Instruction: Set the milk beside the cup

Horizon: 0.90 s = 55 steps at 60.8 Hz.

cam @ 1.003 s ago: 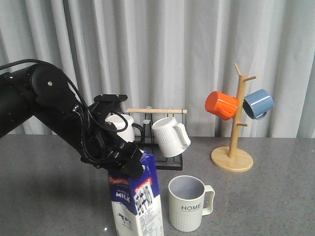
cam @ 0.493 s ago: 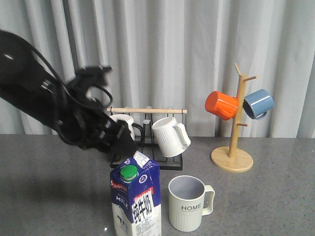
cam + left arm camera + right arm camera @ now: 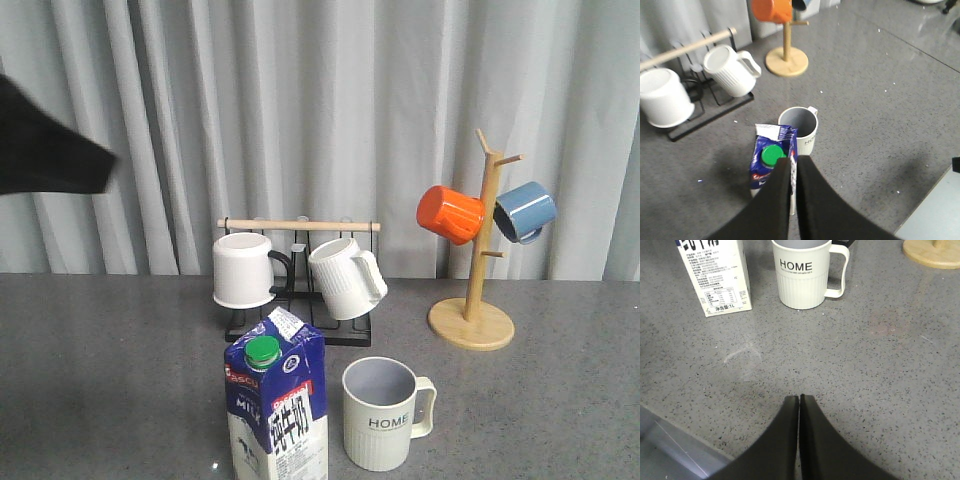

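Observation:
The milk [image 3: 277,405], a dark-blue and white carton with a green cap, stands upright on the table just left of the cup [image 3: 381,413], a cream ribbed mug marked "HOME". The two stand close, with a small gap between them. In the left wrist view the milk [image 3: 769,161] and cup [image 3: 800,127] lie far below my left gripper [image 3: 793,160], which is shut and empty, high above them. My right gripper [image 3: 799,398] is shut and empty, low over the table in front of the milk [image 3: 717,275] and cup [image 3: 802,275].
A black rack [image 3: 300,325] behind holds a plain white mug [image 3: 243,268] and a white ribbed mug [image 3: 345,277]. A wooden mug tree [image 3: 473,300] at the back right carries an orange mug [image 3: 450,214] and a blue mug [image 3: 524,211]. Grey curtains hang behind.
My left arm has let go of the milk and risen up and to the left, almost out of the front view. The milk stands free beside the cup.

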Available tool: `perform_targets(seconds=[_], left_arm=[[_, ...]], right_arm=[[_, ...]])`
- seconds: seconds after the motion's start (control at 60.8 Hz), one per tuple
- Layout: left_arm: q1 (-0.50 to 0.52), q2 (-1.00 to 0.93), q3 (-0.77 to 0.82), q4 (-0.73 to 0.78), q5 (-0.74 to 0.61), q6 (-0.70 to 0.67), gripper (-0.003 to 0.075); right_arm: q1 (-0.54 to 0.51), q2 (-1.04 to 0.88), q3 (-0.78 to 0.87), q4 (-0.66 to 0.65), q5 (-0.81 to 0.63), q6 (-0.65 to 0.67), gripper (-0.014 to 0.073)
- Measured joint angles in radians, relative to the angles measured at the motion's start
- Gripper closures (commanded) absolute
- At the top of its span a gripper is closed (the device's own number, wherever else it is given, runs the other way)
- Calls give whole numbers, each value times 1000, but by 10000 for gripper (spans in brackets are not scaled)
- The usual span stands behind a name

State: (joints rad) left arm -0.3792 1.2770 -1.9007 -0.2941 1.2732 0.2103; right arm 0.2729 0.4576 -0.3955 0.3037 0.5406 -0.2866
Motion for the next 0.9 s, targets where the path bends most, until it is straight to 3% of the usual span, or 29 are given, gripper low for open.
perform_targets(seconds=[0.115, 0.395, 0.641, 0.904], left_arm=[[0, -134, 111, 54, -42, -6, 728], [0, -465, 549, 175, -336, -93, 728], [0, -632, 792, 178, -286, -99, 728], [0, -681, 836, 224, -210, -99, 728]], right_arm=[[0, 0, 0, 0, 0, 1, 599], [0, 0, 0, 0, 0, 3, 599], [0, 0, 0, 0, 0, 3, 599], [0, 0, 0, 1, 0, 3, 599]])
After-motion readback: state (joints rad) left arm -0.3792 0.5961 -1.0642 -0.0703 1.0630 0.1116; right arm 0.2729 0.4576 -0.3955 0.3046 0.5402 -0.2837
